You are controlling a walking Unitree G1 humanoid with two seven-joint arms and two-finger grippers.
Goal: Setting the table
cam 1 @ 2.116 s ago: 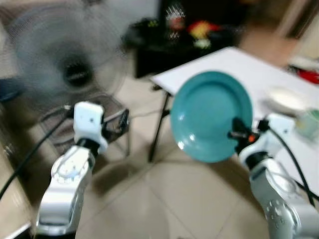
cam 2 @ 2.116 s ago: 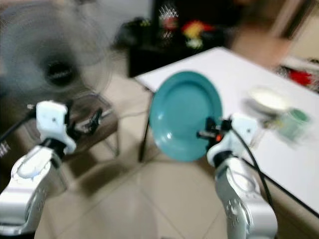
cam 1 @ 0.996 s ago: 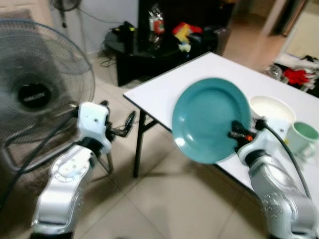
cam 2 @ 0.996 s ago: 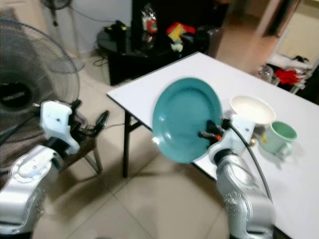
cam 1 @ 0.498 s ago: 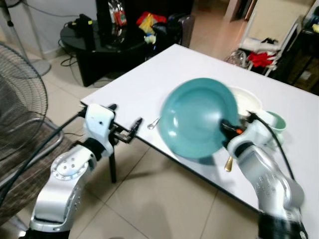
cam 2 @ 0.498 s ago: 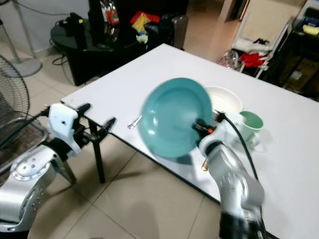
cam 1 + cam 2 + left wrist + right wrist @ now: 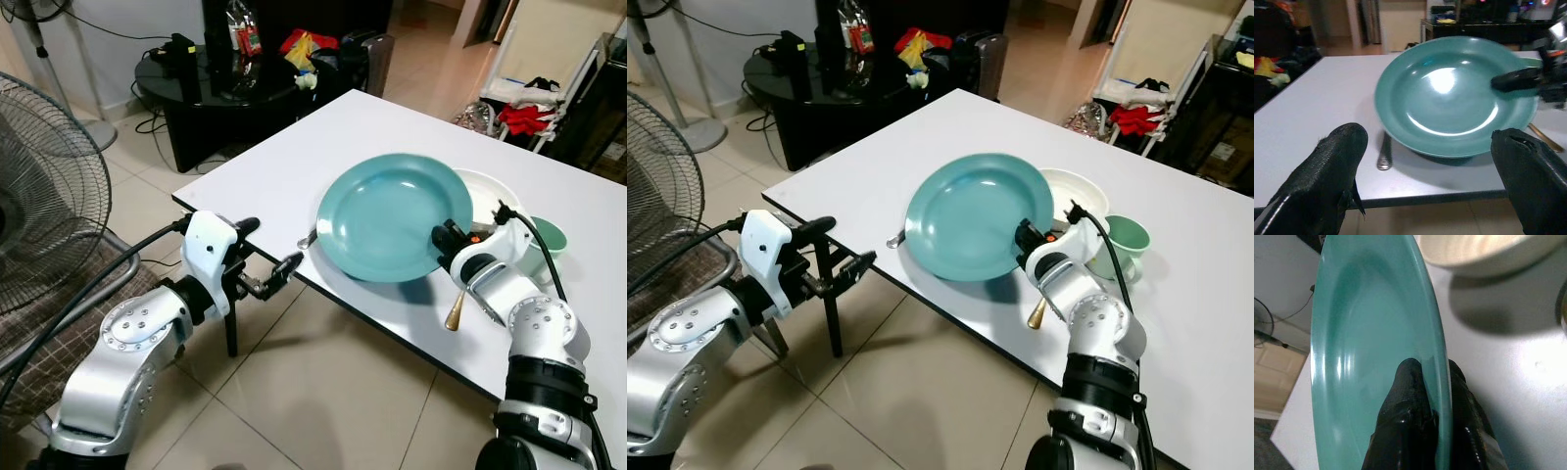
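Plate (image 7: 387,227) lowered, apparently over table (image 7: 284,166), right gripper (image 7: 443,239) clamped

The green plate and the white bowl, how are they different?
The green plate is teal, wide and shallow; the white bowl is cream, smaller and deeper. The plate is pinched at its rim by the right tool and looks tilted, one edge raised over the table; the bowl sits flat on the table, untouched. Both are round dishes, the plate near the table's front edge, the bowl farther back.
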